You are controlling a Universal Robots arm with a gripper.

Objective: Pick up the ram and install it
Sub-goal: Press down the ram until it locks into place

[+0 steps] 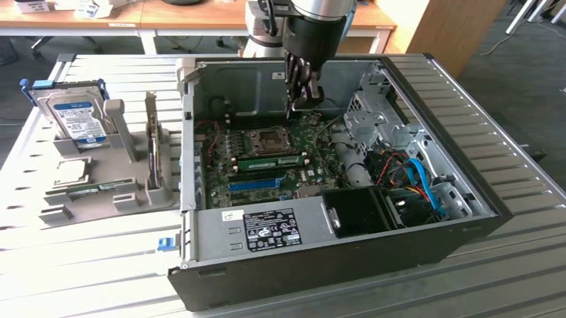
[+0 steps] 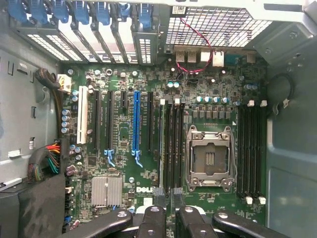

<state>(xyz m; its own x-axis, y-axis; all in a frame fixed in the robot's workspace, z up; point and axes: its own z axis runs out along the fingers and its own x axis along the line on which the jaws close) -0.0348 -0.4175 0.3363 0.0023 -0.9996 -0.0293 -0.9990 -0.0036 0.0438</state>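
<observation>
A green ram stick stands on edge in a slot of the motherboard, just in front of the empty CPU socket. In the wrist view its thin top edge runs along the black memory slots beside the socket. My gripper hangs inside the open case, above the board and clear of the ram. Its fingertips stand a little apart over the near end of those slots, with nothing between them.
The computer case lies open on a slatted table. A blue expansion slot, a drive cage and cables crowd the board. At the exterior view's left a grey holder carries a hard drive and another green stick.
</observation>
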